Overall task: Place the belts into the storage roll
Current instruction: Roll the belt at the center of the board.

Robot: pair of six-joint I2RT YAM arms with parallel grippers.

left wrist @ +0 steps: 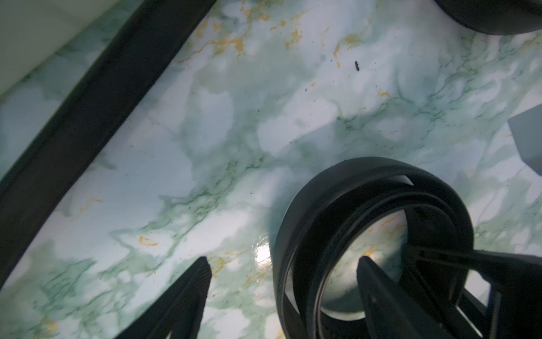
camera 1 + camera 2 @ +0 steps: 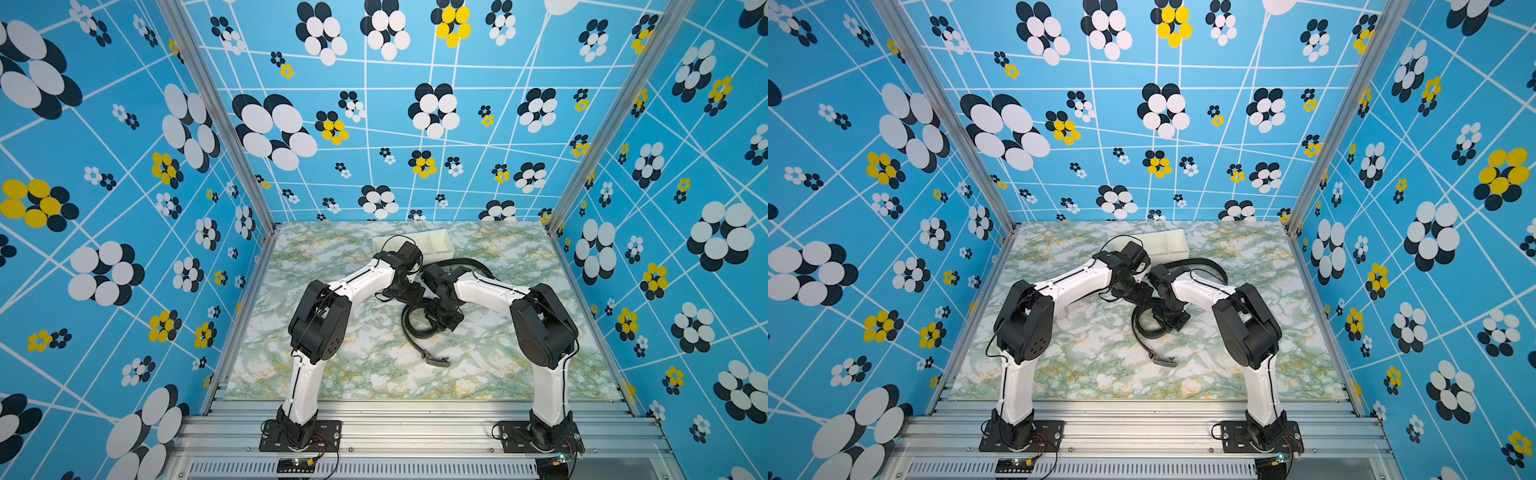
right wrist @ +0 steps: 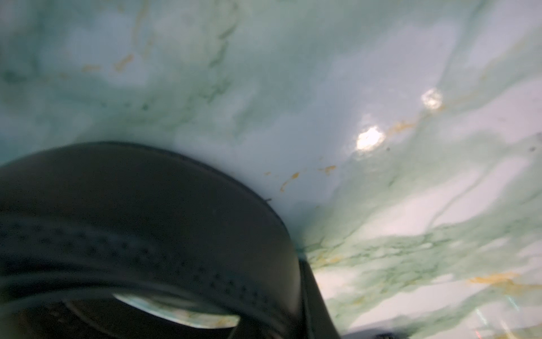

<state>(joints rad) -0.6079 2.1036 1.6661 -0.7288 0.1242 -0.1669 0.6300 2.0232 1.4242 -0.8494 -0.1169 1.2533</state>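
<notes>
Storage roll: the storage roll (image 2: 440, 245) sits at the back of the tabletop (image 2: 353, 353), behind the left wrist. The compartments that show hold no belt, and one end is hidden by the arm.
Coiled belt: the coiled belt (image 1: 366, 168) lies flat on the tabletop between the two arms, in front of the storage roll and apart from it. Its tail runs toward the robot's base and ends in the buckle (image 2: 435, 360), which lies flat.
Second belt: the second belt (image 2: 469, 262) lies in a loose curve just in front of the storage roll, partly hidden by the right arm. It is not rolled.
Right hand: the right hand (image 1: 416, 256) is closed together on the coil's wall, judged to pin the turns so the coil cannot spring open.
Left hand: the left hand (image 1: 284, 261) is spread apart, one finger inside the ring and one outside, with the wall between them. It has not yet gripped.
Step in hand: judged to be a second grip on the coil before the lift to a compartment.
Risk: the loose tail and buckle may drag or catch on the rim.
</notes>
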